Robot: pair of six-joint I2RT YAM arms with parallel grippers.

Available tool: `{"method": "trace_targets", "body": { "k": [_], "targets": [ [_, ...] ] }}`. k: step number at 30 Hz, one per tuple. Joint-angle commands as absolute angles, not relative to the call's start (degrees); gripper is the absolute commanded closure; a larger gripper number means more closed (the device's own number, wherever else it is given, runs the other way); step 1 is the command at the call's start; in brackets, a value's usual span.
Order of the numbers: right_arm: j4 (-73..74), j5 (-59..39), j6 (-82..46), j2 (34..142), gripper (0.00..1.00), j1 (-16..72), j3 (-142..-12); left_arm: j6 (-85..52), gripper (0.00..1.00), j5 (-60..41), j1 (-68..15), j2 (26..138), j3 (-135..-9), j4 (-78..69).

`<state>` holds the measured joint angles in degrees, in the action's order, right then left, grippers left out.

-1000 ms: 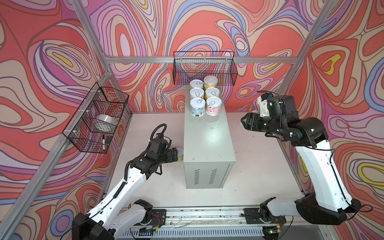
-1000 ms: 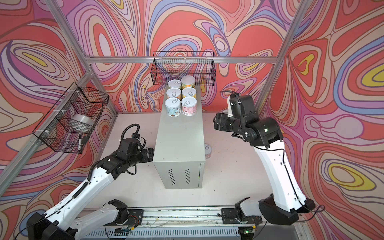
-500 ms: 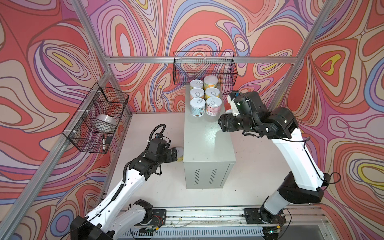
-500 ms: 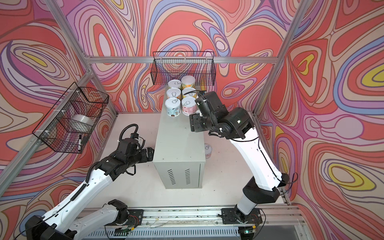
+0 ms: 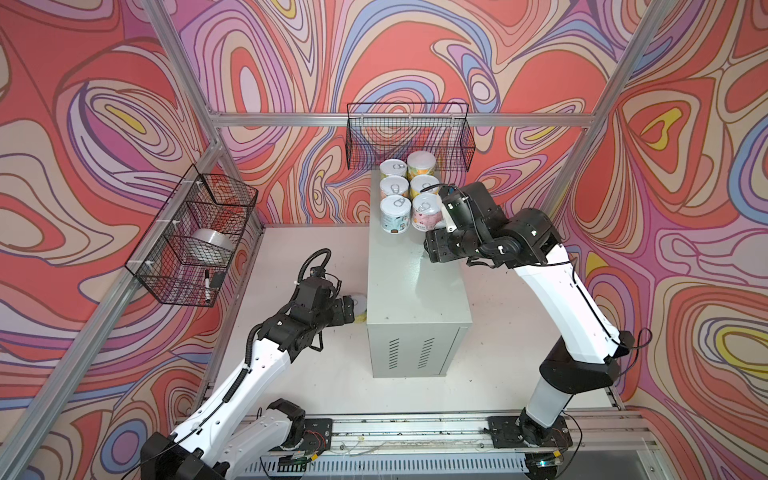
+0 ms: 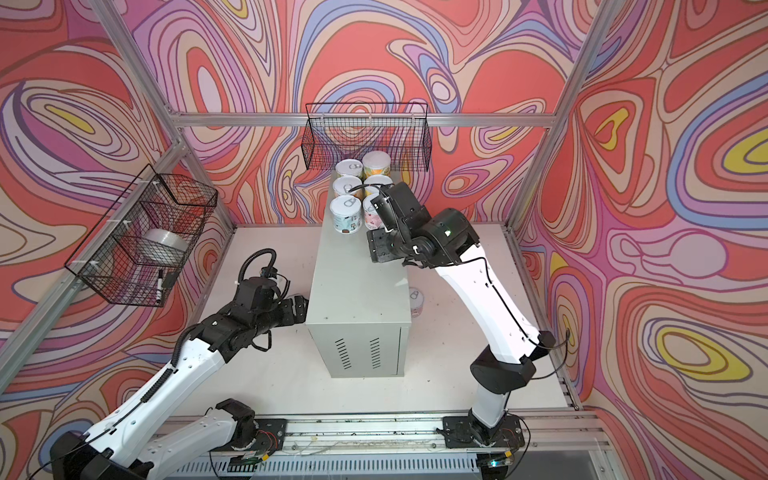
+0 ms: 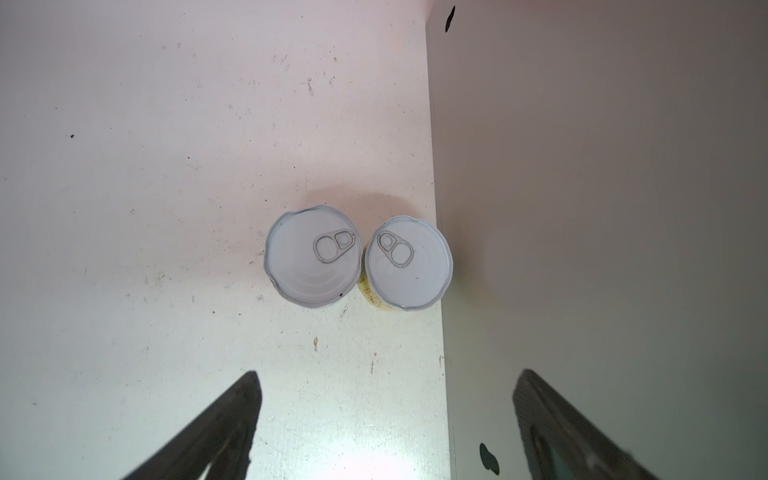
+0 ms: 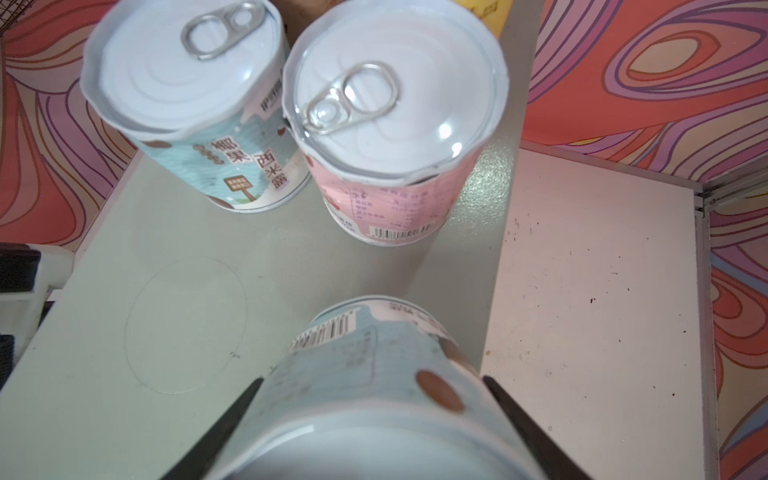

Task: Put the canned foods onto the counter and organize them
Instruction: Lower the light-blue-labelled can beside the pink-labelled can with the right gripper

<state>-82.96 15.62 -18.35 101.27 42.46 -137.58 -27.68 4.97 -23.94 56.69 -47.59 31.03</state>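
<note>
Six cans are lined up on the worktop; a blue can is clamped in the right tool. Other cans are left below, and the left tool is spread apart.

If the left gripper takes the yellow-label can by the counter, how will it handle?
The yellow-label can looks rigid metal, so should take a firm squeeze. Upright, flat-based, it shouldn't roll. It sits close between the counter and the other can, so the left gripper will probably nudge that neighbour.
</note>
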Motion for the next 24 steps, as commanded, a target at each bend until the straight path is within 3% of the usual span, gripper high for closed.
{"method": "trace_targets", "body": {
  "k": [1, 3, 7, 11, 24],
  "targets": [
    [-80.87, 15.56, -17.24, 103.38, 0.7, 42.71, -139.39, -28.55, 0.05, 5.63, -23.71, 56.95, -46.56, 30.05],
    [-80.69, 15.08, -16.99, 104.13, 0.5, 42.71, -139.65, -28.52, 0.05, 5.71, -23.73, 57.02, -46.47, 29.97],
    [-80.04, 14.07, -16.53, 104.92, 0.22, 42.71, -140.18, -28.48, 0.04, 5.75, -23.73, 56.89, -46.48, 29.8],
    [-79.19, 14.21, -16.41, 104.98, 0.03, 42.71, -140.77, -28.39, 0.04, 5.87, -23.67, 56.6, -46.52, 29.62],
    [-76.73, 11.15, -14.66, 101.87, 0.02, 42.71, -144.97, -27.64, 0.03, 3.17, -23.66, 57.48, -47.15, 27.42]
  ]
}}
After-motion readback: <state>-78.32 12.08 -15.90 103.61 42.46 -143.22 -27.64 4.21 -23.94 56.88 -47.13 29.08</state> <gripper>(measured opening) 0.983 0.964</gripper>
